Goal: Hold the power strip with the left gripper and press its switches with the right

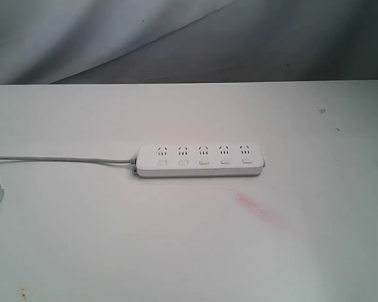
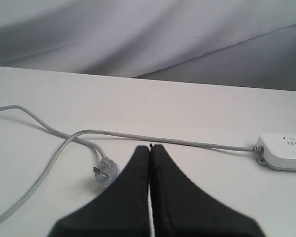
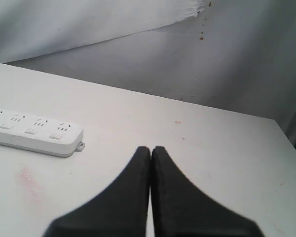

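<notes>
The power strip (image 1: 200, 161) is lying on a white table (image 1: 176, 251), grey cord (image 1: 63, 159) trailing leftward. The left gripper (image 2: 150, 146) and right gripper (image 3: 151, 147) are hovering apart from it, fingers pressed together.

Soft even light; faint shadows

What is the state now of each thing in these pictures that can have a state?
power strip: lying flat on the table, sockets up, not held.
switches: on or off cannot be told.
plug: unplugged, lying on the table.
left gripper: shut, empty.
right gripper: shut, empty.
</notes>
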{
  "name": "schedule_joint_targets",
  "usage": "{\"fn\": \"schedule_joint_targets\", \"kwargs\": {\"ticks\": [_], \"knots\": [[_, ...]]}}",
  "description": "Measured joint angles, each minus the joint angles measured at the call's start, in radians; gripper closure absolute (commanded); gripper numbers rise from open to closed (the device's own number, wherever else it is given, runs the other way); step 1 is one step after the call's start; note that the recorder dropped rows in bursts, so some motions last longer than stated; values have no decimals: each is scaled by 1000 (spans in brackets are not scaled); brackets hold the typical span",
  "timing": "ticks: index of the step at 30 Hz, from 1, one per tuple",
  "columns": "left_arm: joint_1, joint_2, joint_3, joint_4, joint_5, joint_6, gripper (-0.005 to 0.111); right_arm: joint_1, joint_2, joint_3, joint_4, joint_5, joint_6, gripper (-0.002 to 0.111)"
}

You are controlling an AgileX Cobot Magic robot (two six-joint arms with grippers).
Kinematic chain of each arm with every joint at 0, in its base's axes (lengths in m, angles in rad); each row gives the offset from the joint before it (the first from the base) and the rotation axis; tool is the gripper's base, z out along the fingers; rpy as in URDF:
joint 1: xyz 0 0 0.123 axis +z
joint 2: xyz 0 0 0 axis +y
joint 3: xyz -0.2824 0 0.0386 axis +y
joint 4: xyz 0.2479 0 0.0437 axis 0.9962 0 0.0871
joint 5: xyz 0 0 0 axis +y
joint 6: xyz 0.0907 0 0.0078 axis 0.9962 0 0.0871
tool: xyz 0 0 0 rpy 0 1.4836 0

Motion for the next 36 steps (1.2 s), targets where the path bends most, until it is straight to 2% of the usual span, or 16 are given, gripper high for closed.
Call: {"fn": "schedule_joint_targets", "kwargs": {"ticks": [13,19,22,24,25,27,31,34,36], "knots": [[0,0,0,18,0,0,107,0,0,0,0,0,0,108],[0,0,0,183,-82,0,107,0,0,0,0,0,0,108],[0,0,0,151,-127,-16,107,0,0,0,23,-19,0,108],[0,0,0,32,-264,-103,107,0,0,0,184,-150,25,108],[0,0,0,-62,-333,-199,107,0,0,0,346,-262,61,108],[0,1,-5,-127,-357,-347,107,0,0,-6,502,-297,80,108],[0,65,-92,-103,-359,-499,107,0,0,-111,527,-147,88,108],[-9,176,-173,-89,-328,-517,107,0,28,-186,510,-82,88,108],[-63,305,-275,-85,-271,-514,107,0,100,-251,503,-49,88,108]]}}
